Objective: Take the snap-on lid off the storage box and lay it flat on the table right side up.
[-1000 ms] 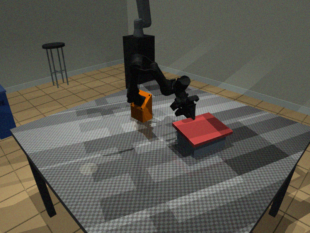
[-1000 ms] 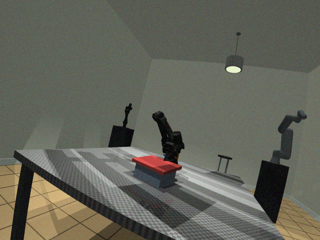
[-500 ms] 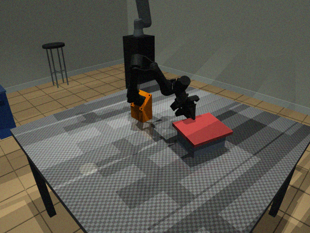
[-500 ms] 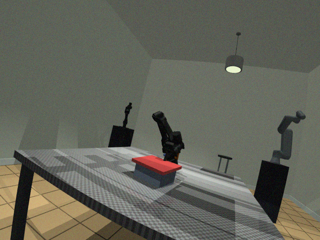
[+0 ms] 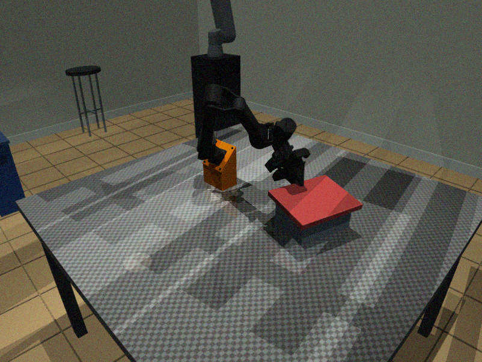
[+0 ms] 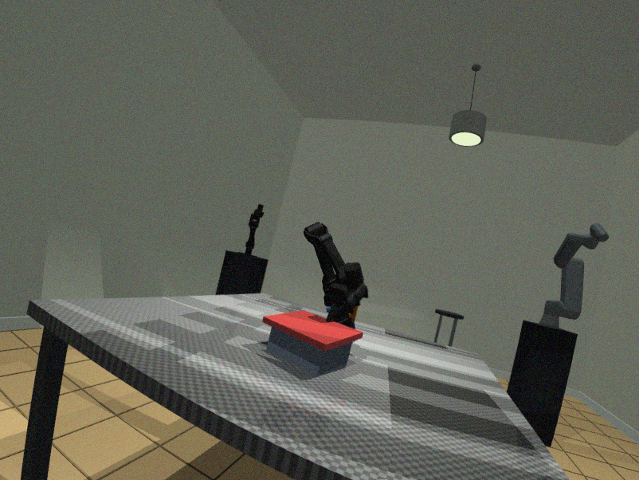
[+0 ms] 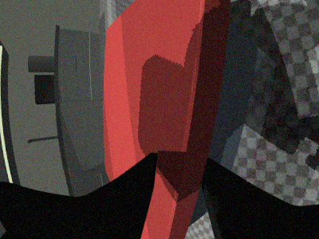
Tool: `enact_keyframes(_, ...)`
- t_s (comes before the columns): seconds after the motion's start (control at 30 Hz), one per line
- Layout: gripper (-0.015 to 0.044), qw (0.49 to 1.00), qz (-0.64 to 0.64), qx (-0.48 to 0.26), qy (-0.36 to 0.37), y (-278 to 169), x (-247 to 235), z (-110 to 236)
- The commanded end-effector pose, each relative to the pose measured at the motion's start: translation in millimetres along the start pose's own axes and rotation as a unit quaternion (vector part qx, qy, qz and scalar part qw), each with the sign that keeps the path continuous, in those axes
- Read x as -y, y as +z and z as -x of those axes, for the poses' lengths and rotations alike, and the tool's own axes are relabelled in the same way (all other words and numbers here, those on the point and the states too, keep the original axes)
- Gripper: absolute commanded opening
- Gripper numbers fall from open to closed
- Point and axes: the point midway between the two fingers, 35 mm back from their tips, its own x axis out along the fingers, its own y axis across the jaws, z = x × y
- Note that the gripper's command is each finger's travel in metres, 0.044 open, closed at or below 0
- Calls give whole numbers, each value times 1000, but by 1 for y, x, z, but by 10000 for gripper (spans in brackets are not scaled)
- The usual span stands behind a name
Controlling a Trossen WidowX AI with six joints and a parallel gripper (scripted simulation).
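A red flat lid (image 5: 319, 202) (image 6: 309, 326) (image 7: 159, 67) lies on top of the grey-blue storage box (image 5: 327, 229) (image 6: 309, 355), overhanging its walls. The box stands right of the table's middle. My gripper (image 5: 299, 182) (image 6: 338, 316) (image 7: 179, 161) comes down at the lid's rear edge, on the side nearest the arm's base, and is shut on that edge. In the wrist view the black fingers clamp the lid's rim from both sides, and the lid stretches away from them. I cannot tell whether the gripped edge is lifted off the box.
The arm's orange base block (image 5: 222, 168) stands on the checkered table (image 5: 155, 253) (image 6: 154, 336) behind and left of the box. A black pedestal (image 5: 214, 89), a stool (image 5: 83, 97) and a blue cabinet (image 5: 5, 175) stand on the floor beyond the table.
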Motion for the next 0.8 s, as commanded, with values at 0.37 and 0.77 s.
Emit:
enact_keyframes(0.37,0,1000,1,0,0,0,-1,-2)
enact_keyframes(0.77,0,1000,1,0,0,0,-2,-3)
